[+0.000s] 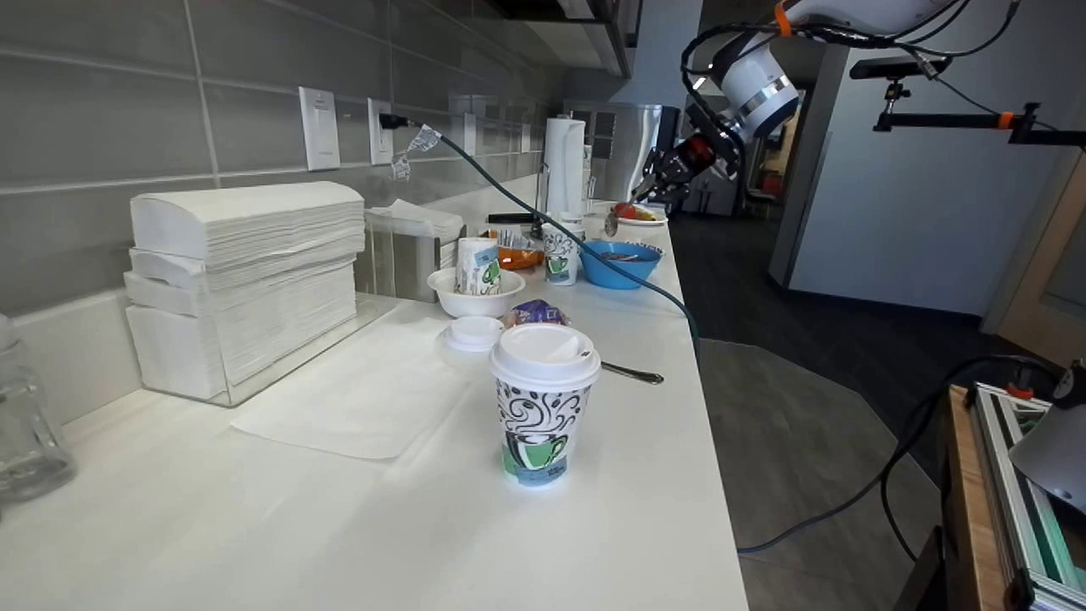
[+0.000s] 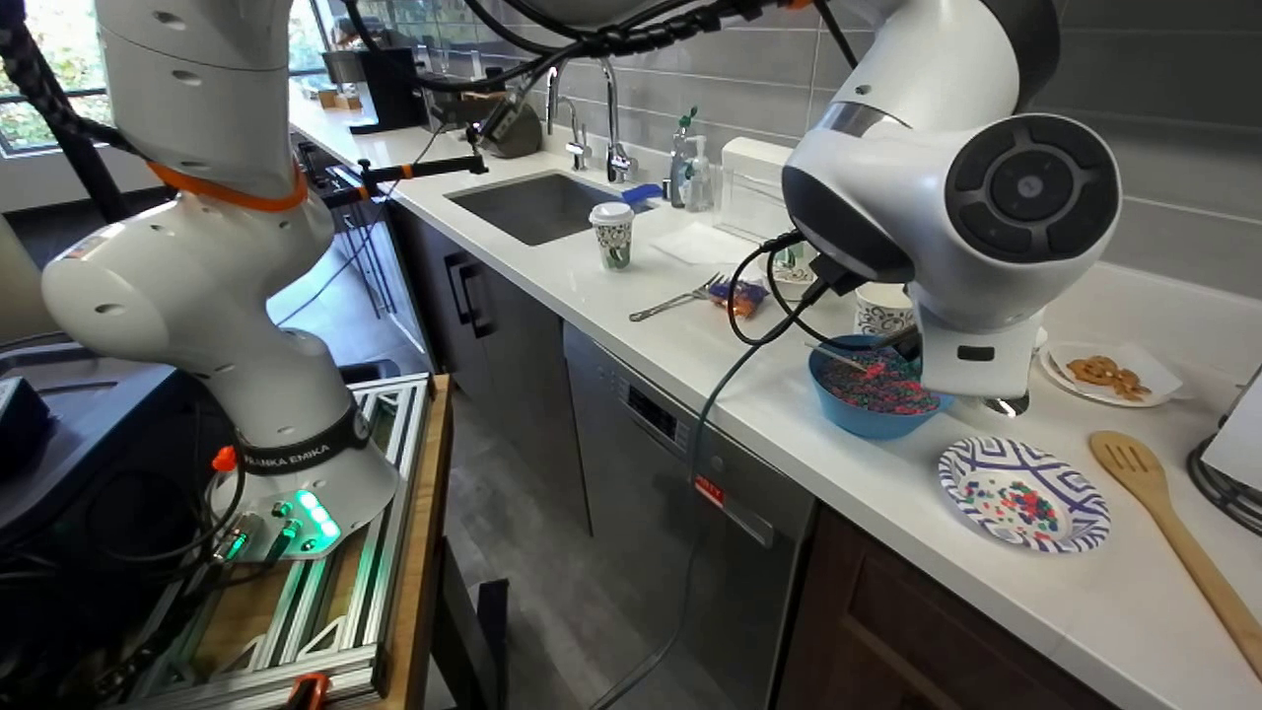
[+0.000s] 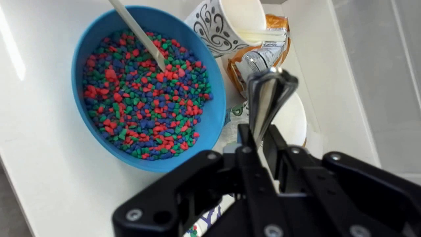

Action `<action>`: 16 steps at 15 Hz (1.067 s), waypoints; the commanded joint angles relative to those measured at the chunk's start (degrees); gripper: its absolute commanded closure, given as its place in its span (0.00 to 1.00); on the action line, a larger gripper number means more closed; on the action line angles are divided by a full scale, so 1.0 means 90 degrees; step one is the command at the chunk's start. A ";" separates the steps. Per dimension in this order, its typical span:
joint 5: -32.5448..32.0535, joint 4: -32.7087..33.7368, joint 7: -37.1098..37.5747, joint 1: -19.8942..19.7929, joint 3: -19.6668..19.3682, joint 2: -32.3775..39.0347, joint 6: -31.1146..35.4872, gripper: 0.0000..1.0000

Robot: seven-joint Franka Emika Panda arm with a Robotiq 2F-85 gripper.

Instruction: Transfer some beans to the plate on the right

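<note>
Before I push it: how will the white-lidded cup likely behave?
The white-lidded cup is tall and tapers downward, so it could tip if pushed high. It looks like paper, so may dent under a hard squeeze. Weight's uncertain: its lid hides any contents.

The arm (image 1: 761, 91) slopes down to a gripper (image 3: 258, 135) pinched nearly closed.

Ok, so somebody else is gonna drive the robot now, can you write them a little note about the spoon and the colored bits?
Pincer: shut on a metal spoon; can't tell whether it carries anything.
Where: lots of red, green and blue pebble-like beans are in the blue bowl.
Done: some lie on the patterned plate, near the wooden slotted spatula.
Left: probably scoop more from the bowl onto the plate, if more are wanted.
</note>
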 commanded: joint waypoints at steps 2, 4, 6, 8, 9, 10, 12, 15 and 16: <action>0.0224 -0.0195 -0.0147 0.0080 -0.0332 -0.0151 -0.0514 0.96; -0.0031 -0.0335 -0.0234 0.0292 -0.0433 -0.0381 -0.0147 0.96; -0.0508 -0.0584 -0.0412 0.0580 -0.0502 -0.0747 0.0181 0.96; -0.1092 -0.0959 -0.0380 0.0902 -0.0472 -0.1159 0.0549 0.96; -0.1436 -0.1159 -0.0332 0.1061 -0.0431 -0.1357 0.0743 0.96; -0.1760 -0.1389 -0.0301 0.1222 -0.0369 -0.1542 0.0909 0.96; -0.2406 -0.1788 -0.0250 0.1498 -0.0234 -0.1862 0.1103 0.96; -0.3548 -0.2185 0.0016 0.1791 -0.0034 -0.2206 0.1033 0.96; -0.3983 -0.2233 0.0160 0.1848 0.0015 -0.2268 0.0932 0.96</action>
